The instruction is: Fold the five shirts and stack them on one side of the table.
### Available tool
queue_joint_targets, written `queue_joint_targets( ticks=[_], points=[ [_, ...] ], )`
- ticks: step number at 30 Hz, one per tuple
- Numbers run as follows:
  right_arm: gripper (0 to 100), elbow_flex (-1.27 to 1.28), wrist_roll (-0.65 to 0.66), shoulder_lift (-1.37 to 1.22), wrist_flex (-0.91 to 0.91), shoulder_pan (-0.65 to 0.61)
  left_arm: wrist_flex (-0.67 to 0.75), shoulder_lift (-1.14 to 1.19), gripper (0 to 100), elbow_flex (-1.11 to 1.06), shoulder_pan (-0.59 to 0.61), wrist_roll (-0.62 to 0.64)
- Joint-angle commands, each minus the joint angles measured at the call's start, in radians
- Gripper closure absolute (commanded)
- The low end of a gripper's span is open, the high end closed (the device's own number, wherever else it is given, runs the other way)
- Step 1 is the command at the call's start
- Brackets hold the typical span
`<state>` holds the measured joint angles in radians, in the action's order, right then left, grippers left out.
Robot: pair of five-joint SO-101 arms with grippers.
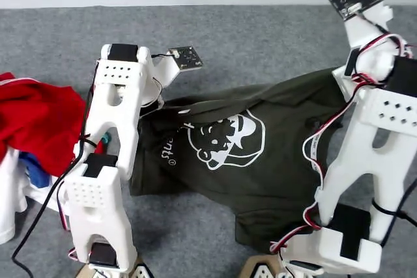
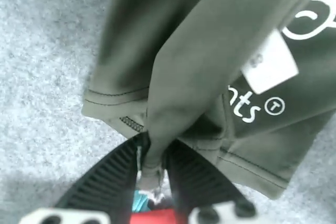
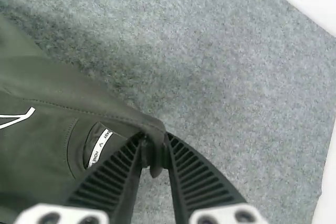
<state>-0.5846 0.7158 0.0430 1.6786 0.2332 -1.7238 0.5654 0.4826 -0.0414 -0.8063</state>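
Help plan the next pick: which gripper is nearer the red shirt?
Left. The left gripper pinches the green shirt beside the red shirt; the right gripper holds its far edge.

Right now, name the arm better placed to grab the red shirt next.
Left, probably. The red shirt lies on its side of the table, far from the right gripper. Both pinch the green shirt, so the left gripper must release first.
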Motion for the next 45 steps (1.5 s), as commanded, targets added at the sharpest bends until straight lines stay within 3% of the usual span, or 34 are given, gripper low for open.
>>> queue_joint_targets(
  ticks=[1, 7, 14, 26, 31, 35, 45],
  points=[
    [98.8, -0.018, -0.012, 0.021, 0.004, 0.008, -0.031, -0.046, 99, 0.031, 0.002, -0.006],
    [98.8, -0.018, -0.011, 0.018, 0.004, 0.008, -0.029, -0.057, 92, 0.031, 0.000, -0.005],
    [98.8, -0.018, -0.014, 0.016, 0.004, 0.005, -0.029, -0.058, 100, 0.036, 0.000, -0.005],
    [98.8, -0.018, -0.014, 0.019, 0.005, 0.004, -0.031, -0.175, 96, 0.050, -0.035, -0.002],
    [98.8, -0.018, -0.014, 0.021, 0.005, 0.004, -0.031, -0.143, 94, 0.036, -0.049, -0.002],
    [98.8, -0.020, -0.009, 0.021, 0.030, 0.004, -0.031, -0.100, 100, 0.035, -0.048, -0.002],
    [98.8, -0.020, -0.009, 0.021, 0.051, 0.005, -0.031, -0.141, 96, 0.036, -0.063, -0.002]
  ],
)
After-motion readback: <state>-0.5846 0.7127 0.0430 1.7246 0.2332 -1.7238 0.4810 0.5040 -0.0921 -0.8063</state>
